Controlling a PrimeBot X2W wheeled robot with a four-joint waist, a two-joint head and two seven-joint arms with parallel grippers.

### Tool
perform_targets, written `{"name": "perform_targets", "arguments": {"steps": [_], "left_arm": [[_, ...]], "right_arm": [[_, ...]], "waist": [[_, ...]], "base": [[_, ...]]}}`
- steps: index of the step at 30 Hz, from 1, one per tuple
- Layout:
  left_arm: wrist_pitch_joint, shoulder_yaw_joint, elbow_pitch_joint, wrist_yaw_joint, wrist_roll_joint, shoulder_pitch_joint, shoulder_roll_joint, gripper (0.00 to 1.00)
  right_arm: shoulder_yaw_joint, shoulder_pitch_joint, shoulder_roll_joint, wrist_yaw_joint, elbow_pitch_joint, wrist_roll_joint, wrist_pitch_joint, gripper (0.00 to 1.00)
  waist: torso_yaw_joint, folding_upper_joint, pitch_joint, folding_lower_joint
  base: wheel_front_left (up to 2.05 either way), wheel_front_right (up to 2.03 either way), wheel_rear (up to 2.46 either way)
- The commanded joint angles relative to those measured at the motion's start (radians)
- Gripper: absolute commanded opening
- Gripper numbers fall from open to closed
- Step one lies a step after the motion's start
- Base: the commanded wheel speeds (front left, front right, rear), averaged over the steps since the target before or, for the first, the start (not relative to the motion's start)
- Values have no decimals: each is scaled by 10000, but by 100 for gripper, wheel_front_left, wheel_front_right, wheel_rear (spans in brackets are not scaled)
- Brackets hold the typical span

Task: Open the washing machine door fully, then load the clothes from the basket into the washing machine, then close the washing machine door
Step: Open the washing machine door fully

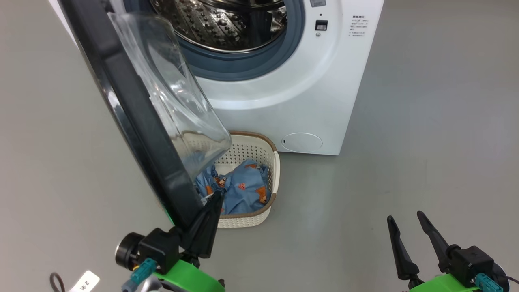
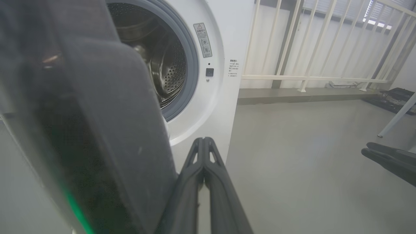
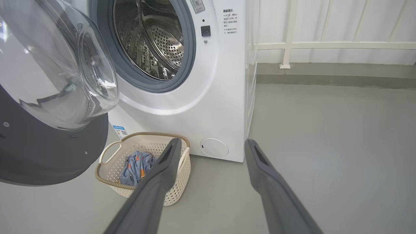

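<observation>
Two hands: both have dark fingers, one at each lower corner of the head view.
Left hand (image 1: 219,198): fingers pressed flat together with nothing between them. They lie right along the lower edge of the door. I cannot tell whether they touch it.
Left fingertips: in the head view they sit in front of the basket's near left corner.
Right hand (image 1: 404,217): fingers spread wide and empty, well apart from the machine and the basket, above bare floor (image 1: 425,154).
Washing machine door (image 1: 134,117): stands open, swung out from the left side of the opening and seen almost edge-on from the head. Its black rim faces left.
Glass bowl (image 1: 174,89): bulges from the door toward the right. In the head view its lower end covers the basket's left part.
Washing machine (image 1: 284,101): white front-loader standing on the floor.
Drum (image 1: 227,24): perforated steel, uncovered, with no fabric visible in the part shown.
Gasket (image 1: 243,67): grey ring around the drum mouth.
Flap (image 1: 302,142): small, round and white, low on the front, just right of the basket.
Sticker (image 3: 120,130): blue label low on the front, behind the basket.
Basket (image 1: 277,170): cream and perforated with a brown rim. It sits on the floor, close against the machine's front, below the opening.
Clothes (image 1: 243,188): crumpled light-blue fabric with orange motifs, lying inside the basket.
Railing (image 2: 308,48): white bars beyond the machine's right side.
</observation>
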Motion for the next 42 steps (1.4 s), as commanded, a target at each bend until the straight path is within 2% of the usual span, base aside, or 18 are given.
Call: {"name": "perform_targets", "arguments": {"steps": [1,19,42], "left_arm": [[42,567,-83,220,-4,-175,341,0],[491,570,-448,584,-31,316,676,0],[402,1655,-494,1242,-549,475,1246,0]], "right_arm": [[307,-170,-18,16,-193,126,-121,100],[368,-130,-24,16,-138,180,-122,100],[315,-214,1,16,-125,175,-122,100]], "waist": [[68,-1,-44,0],[717,-1,-104,0],[1797,-1,7,0]], "base": [[0,0,0],[0,0,0],[0,0,0]]}}
